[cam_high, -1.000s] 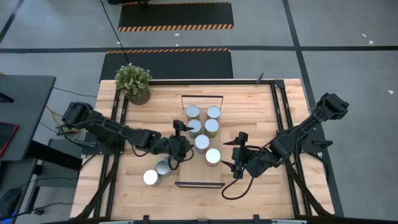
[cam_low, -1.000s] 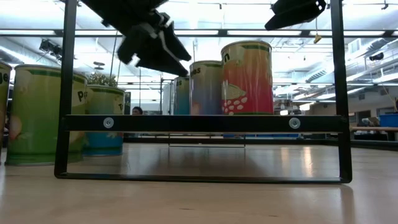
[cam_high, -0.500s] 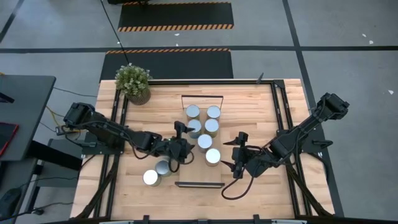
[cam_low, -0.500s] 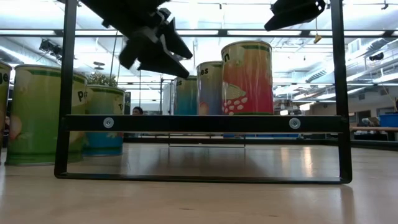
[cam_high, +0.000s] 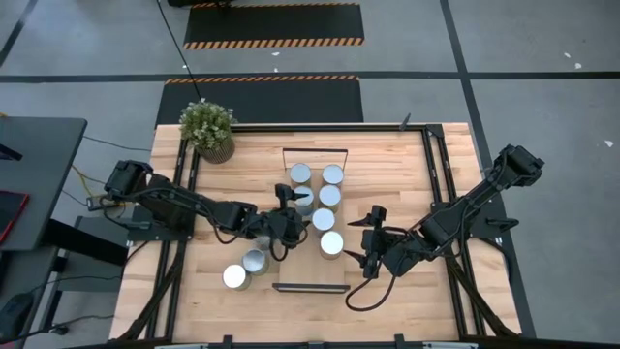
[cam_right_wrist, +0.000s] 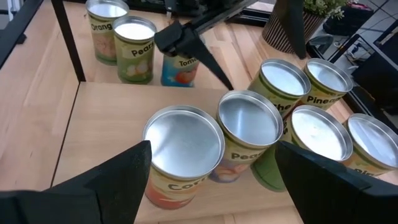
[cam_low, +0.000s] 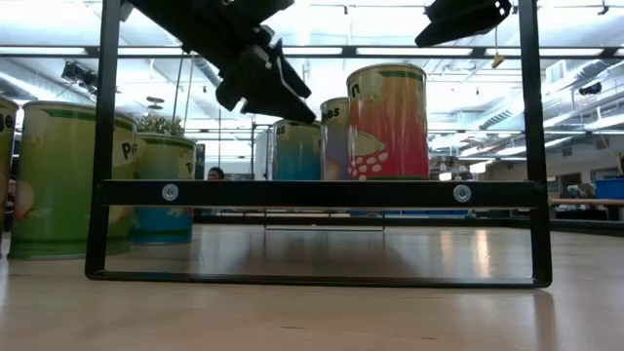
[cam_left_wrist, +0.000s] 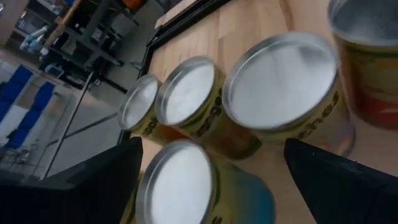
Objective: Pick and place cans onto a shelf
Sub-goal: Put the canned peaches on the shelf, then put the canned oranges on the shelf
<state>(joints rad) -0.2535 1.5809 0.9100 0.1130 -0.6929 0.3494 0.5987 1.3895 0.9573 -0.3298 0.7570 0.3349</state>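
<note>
Cans point(cam_high: 321, 199) cluster on the shelf point(cam_high: 312, 276); left tool point(cam_high: 282, 221) hovers over them, fingers spread, gripping nothing.

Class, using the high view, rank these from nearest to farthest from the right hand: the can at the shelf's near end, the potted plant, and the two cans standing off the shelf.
1. Nearest to the right hand: can at the shelf's near end, beside it.
2. Two cans off the shelf, across the board.
3. Potted plant, far left corner.
</note>
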